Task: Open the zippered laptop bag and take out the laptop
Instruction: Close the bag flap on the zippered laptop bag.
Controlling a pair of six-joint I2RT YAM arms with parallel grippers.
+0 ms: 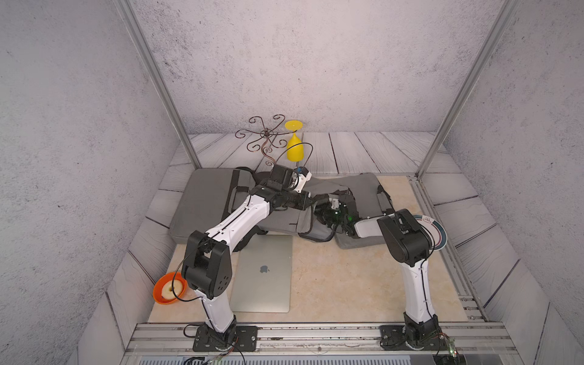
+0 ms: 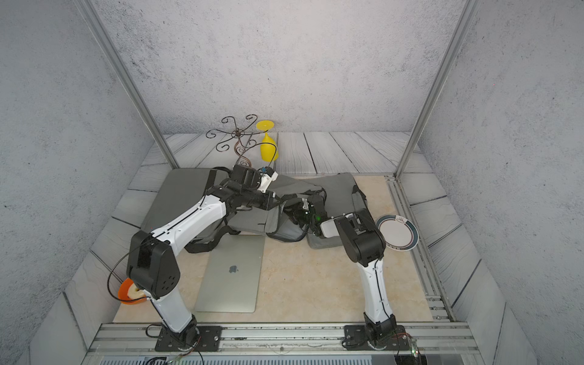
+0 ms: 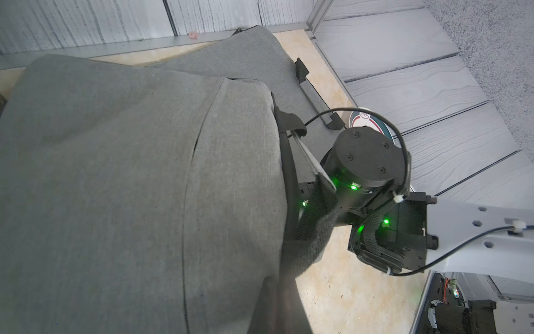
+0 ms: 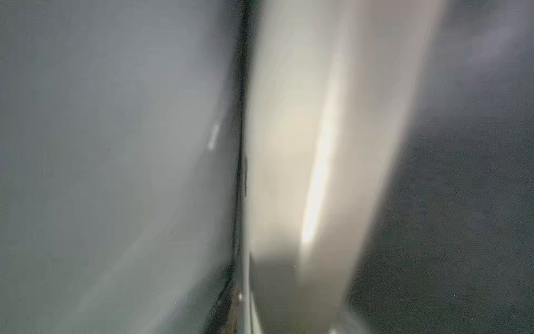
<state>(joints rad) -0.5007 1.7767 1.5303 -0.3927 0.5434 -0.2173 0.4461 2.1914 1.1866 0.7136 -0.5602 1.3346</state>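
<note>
one laptop (image 1: 264,275), one plate (image 2: 397,233), one bowl (image 1: 157,292)

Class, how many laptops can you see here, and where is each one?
1. The silver laptop lies closed and flat on the beige tabletop, just in front of the gray bag. Another could be hidden inside the bag.

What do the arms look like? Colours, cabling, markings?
Both alike: left arm and right arm have white link shells, black joint housings and black base plates. Thin black cables loop outside each. Green lights glow on the right wrist.
</note>
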